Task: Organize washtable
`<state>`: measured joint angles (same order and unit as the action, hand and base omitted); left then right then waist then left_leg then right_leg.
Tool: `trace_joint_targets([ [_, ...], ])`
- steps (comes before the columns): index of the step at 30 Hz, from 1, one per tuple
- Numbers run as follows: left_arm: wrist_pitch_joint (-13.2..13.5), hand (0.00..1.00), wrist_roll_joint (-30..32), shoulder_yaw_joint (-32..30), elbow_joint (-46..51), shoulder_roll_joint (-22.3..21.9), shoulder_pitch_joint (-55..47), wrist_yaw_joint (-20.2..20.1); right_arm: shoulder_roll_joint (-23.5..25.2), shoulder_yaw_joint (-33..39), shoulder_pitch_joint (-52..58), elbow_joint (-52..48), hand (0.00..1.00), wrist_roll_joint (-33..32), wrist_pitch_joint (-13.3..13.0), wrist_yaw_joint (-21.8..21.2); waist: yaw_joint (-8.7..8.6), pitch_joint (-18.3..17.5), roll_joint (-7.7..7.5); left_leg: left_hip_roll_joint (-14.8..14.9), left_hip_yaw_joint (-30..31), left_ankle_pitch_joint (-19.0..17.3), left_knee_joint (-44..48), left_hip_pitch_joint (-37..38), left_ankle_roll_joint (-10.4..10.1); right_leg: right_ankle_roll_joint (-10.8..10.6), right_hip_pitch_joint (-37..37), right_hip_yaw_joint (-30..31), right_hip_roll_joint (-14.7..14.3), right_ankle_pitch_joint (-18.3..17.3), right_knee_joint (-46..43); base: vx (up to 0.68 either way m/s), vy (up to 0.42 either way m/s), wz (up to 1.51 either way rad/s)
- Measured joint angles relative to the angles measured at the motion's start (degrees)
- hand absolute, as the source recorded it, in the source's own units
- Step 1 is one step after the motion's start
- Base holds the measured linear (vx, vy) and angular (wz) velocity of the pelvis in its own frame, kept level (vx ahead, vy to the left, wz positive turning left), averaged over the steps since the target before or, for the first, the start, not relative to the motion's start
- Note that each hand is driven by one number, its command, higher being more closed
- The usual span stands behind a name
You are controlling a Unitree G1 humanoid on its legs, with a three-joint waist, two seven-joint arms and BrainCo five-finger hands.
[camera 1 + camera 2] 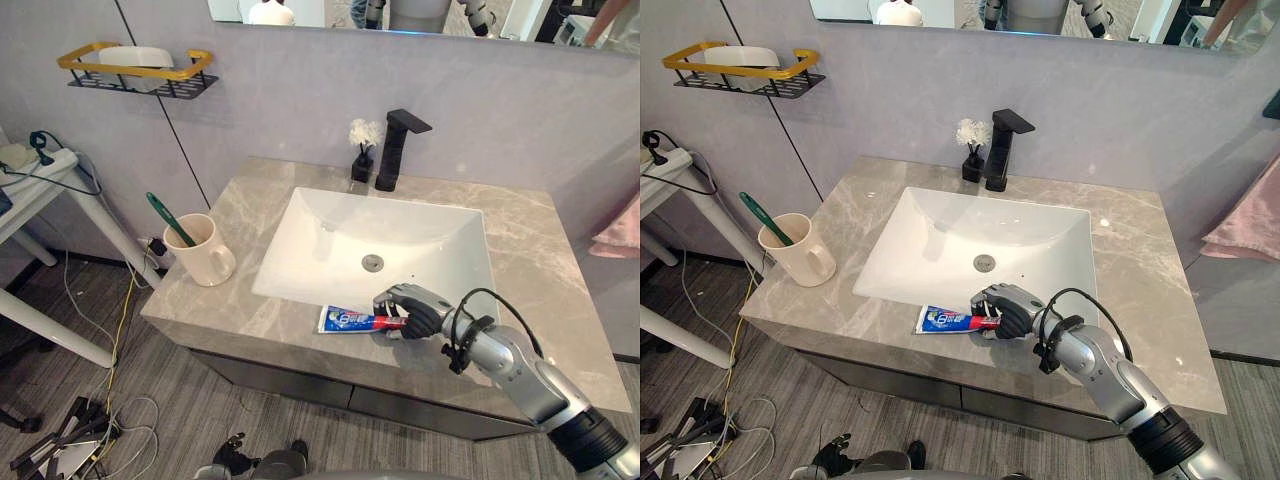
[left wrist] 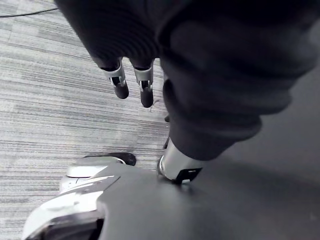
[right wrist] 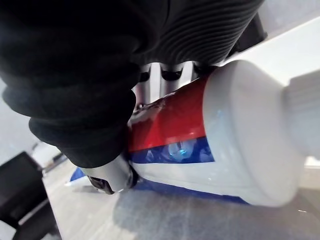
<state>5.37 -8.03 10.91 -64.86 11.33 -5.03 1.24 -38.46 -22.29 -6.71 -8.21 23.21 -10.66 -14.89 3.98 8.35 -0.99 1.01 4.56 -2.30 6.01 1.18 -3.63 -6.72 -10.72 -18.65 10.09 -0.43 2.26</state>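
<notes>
A blue, red and white toothpaste tube (image 1: 347, 320) lies on the marble counter's front strip (image 1: 250, 320), just before the white sink (image 1: 400, 240). My right hand (image 1: 415, 310) is curled round the tube's cap end; in the right wrist view the tube (image 3: 200, 145) sits tight under the fingers. A cream mug (image 1: 205, 252) with a green toothbrush (image 1: 170, 220) stands at the counter's left end. My left hand (image 2: 132, 82) hangs low over the grey floor, fingers straight.
A black faucet (image 1: 398, 148) and a small black vase with white flowers (image 1: 363, 150) stand behind the sink. A gold and black wall shelf (image 1: 135, 70) hangs at upper left. A white table (image 1: 50, 180) stands left of the counter. Pink cloth (image 1: 618, 230) hangs at right.
</notes>
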Motion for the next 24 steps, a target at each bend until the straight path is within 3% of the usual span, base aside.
trace_joint_targets([
  [6, 0.08, 0.0, -2.82, -5.86, 0.0, -1.01, -2.58, 0.14, 2.48, 1.2, 1.05, -0.21, 1.0, -0.19, 0.31, 1.33, 0.05, 0.05, 0.14, -0.02, 0.11, 0.0, -0.02, -0.18, 0.0, 0.0, 0.03, -0.13, -0.01, 0.0, 0.08, 0.0, 0.0, 0.0],
  [14, 0.31, 0.0, -8.83, -22.16, 2.82, -4.36, -8.71, 1.47, 4.96, 6.54, 4.78, -8.55, 1.0, -2.94, -0.28, 4.28, 0.13, 0.08, 1.06, -0.05, 0.6, 0.11, -1.54, 0.16, -0.16, -0.1, 0.03, -0.84, 0.06, -0.45, -0.03, 0.0, -0.002, 0.03],
  [16, 0.46, 0.0, -9.95, -26.85, 8.59, -4.54, -10.96, 2.1, 5.0, 6.88, 5.79, -9.73, 1.0, -3.0, -0.34, 4.66, 0.16, 0.06, 1.05, -0.11, 1.01, 0.32, -1.97, 0.16, -0.25, -0.11, 0.02, -1.49, 0.08, -0.85, -0.18, 0.02, -0.014, 0.14],
  [19, 2.43, 0.0, -11.69, -38.35, 29.61, -5.77, -15.32, 4.65, 5.15, 8.75, 9.3, -11.85, 1.0, -3.52, -0.55, 4.73, 1.87, -0.17, 1.19, -0.21, 1.94, 0.35, -2.03, -0.24, -0.29, -0.05, -0.03, -2.51, 0.04, -1.38, -0.34, 0.04, -0.015, 0.16],
  [24, 6.54, 0.0, -11.66, -47.84, 64.91, -10.28, -18.62, 7.94, 7.67, 11.77, 11.12, -14.09, 1.0, -3.55, -0.61, 4.97, 3.25, -1.04, 2.17, -1.18, 3.83, 0.35, -1.9, -1.38, -0.26, -0.28, -0.2, -4.71, 0.54, -1.76, -0.21, 0.05, -0.003, 0.2],
])
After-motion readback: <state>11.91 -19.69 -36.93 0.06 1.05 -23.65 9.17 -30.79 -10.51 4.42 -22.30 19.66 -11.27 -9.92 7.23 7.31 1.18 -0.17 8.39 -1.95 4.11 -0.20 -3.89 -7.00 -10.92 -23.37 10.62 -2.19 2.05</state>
